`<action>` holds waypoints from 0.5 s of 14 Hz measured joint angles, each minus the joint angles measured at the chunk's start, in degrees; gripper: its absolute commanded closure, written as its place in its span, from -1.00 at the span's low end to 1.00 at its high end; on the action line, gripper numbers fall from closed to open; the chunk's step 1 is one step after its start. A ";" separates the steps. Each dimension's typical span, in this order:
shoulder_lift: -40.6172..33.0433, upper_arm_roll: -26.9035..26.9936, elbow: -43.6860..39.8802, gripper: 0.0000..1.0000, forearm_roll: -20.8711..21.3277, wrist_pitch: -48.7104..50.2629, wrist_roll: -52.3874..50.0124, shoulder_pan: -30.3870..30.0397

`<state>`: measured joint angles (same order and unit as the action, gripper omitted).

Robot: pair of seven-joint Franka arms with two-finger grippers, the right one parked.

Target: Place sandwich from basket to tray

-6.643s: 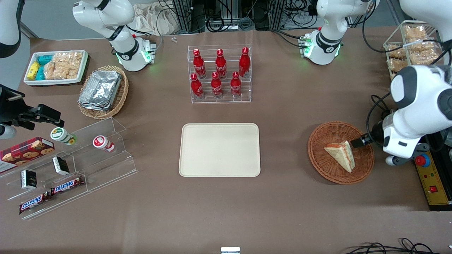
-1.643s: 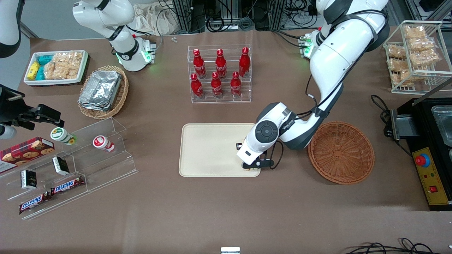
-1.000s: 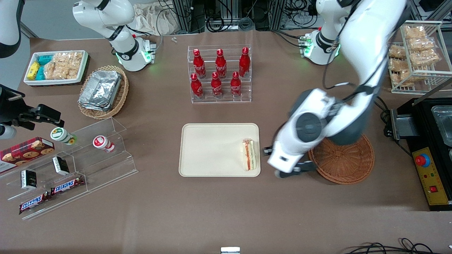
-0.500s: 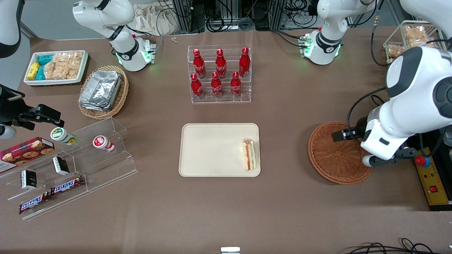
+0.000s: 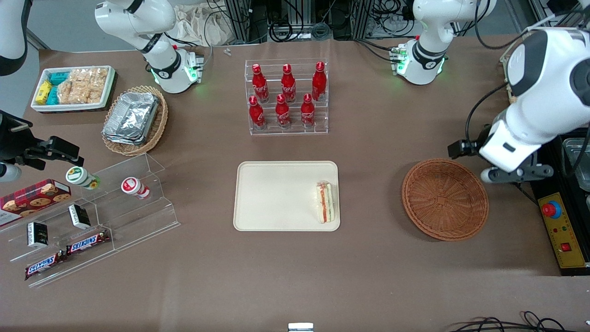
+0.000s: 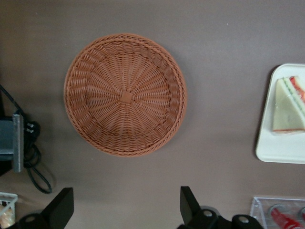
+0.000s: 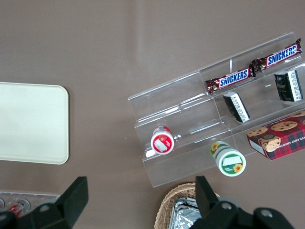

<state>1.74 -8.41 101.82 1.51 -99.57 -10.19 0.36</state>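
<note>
sandwich (image 5: pixel 325 202) sits on the tray (image 5: pixel 276 196), at the edge nearest the basket (image 5: pixel 445 199); basket empty. our gripper (image 6: pixel 126 210) hangs above the table just past the basket rim, fingers apart, nothing held. in the front view the sandwich lies well off at about 8 o'clock from it, long axis 12-to-6. placement looks done; we judge only retreat remains. wrist view shows the wedge's triangular face; front view only its filling edge.
</note>
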 measured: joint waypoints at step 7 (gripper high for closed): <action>-2.05 1.73 -0.83 -1.00 -0.16 3.00 8.84 0.71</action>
<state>-0.31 -6.68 100.99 1.35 -96.57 -1.36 1.07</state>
